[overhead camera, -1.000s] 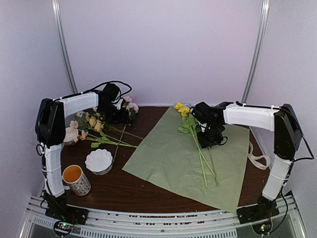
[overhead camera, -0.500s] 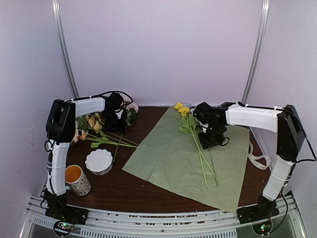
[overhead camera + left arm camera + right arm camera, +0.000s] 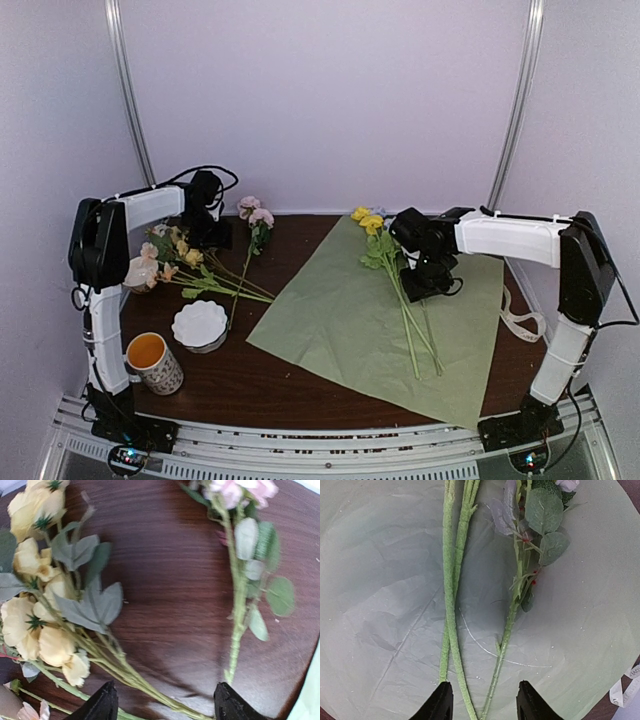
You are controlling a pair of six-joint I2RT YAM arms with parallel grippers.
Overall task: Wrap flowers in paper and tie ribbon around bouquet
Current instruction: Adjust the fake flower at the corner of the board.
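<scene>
Left fingers (image 3: 102, 707) have drawn back leftward, away from the paper (image 3: 330, 330), uncovering a pink-headed stem (image 3: 252, 222). Left of the paper, near to far on the tabletop (image 3: 300, 385): mug (image 3: 155, 362), white bowl (image 3: 200, 325), loose flowers (image 3: 190, 262), then the left fingers, wide and empty. On the paper lie long yellow-headed stems (image 3: 410, 310); right fingers (image 3: 439, 705) straddle them, half-spread, not clamping. Ribbon (image 3: 520, 320) lies just right of the paper.

The table (image 3: 170, 605) is showing dark, faintly glossy wood grain; the paper (image 3: 385, 605) is looking thin, matt and creased — lower left especially; the flowers (image 3: 449, 580) are showing fuzzy stems, dull cloth-like leaves.
</scene>
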